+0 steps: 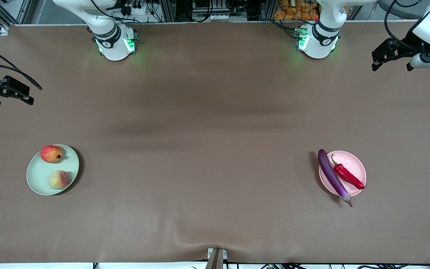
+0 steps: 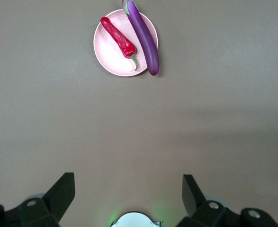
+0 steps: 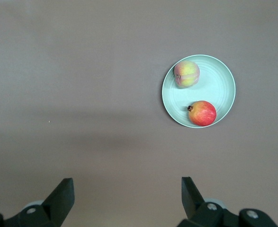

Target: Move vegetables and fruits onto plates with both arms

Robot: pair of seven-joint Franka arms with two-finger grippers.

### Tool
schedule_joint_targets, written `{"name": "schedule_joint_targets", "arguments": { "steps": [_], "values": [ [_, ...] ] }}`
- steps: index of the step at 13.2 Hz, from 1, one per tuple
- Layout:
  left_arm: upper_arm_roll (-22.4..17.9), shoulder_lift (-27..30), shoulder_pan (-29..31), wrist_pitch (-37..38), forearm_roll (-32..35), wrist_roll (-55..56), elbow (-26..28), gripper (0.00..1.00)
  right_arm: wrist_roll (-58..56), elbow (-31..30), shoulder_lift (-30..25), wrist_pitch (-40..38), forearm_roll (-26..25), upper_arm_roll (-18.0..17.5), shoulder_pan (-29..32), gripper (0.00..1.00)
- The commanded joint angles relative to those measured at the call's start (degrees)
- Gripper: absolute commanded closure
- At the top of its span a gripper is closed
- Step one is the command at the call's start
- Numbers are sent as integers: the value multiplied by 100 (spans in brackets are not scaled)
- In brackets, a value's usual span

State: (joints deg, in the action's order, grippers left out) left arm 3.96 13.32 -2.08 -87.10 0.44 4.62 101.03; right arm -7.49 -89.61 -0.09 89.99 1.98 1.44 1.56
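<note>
Front view: brown worktop [image 1: 215,112] with two plates near the camera's edge. Green plate [image 1: 39,175] toward the right arm's end, carrying red fruit [image 1: 51,154] on the rim portion farther from the camera and yellow-pink peach [image 1: 59,179] nearer to the camera, the two apart. Pink plate [image 1: 356,168] toward the left arm's end, carrying red chili pepper [image 1: 346,175] with its tip over the rim, stem farther from the camera. Purple eggplant [image 1: 332,176] lying across the plate's edge just beside the pepper, both tips overhanging the rim. Left pincer [image 1: 393,59] raised over the worktop's corner at the left arm's end, well apart from the pink plate, fingers spread wide, nothing between them. Right pincer [image 1: 8,93] raised at the right arm's end of the worktop, well apart from the green plate, spread wide, nothing held.

Left wrist view: left pincer [image 2: 128,198] spread wide over bare worktop, empty. Pink plate [image 2: 109,54] with pepper [image 2: 118,37] and eggplant [image 2: 145,38] well apart from the fingers.

Right wrist view: right pincer [image 3: 127,198] spread wide over bare worktop, empty. Green plate [image 3: 219,87] with peach [image 3: 186,74] and red fruit [image 3: 202,113] well apart from the fingers.
</note>
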Motion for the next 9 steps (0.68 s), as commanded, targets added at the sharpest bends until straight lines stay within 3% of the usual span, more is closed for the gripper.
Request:
{"name": "schedule_joint_targets", "arguments": {
  "steps": [1,9],
  "values": [
    [-9,-189,102,70,88,-101,-329,0,63,-180,-184,115,-57,-73,81,0],
    [-18,-304,103,149,88,-101,-418,0,63,-136,-158,132,-57,-91,73,0]
  ]
}}
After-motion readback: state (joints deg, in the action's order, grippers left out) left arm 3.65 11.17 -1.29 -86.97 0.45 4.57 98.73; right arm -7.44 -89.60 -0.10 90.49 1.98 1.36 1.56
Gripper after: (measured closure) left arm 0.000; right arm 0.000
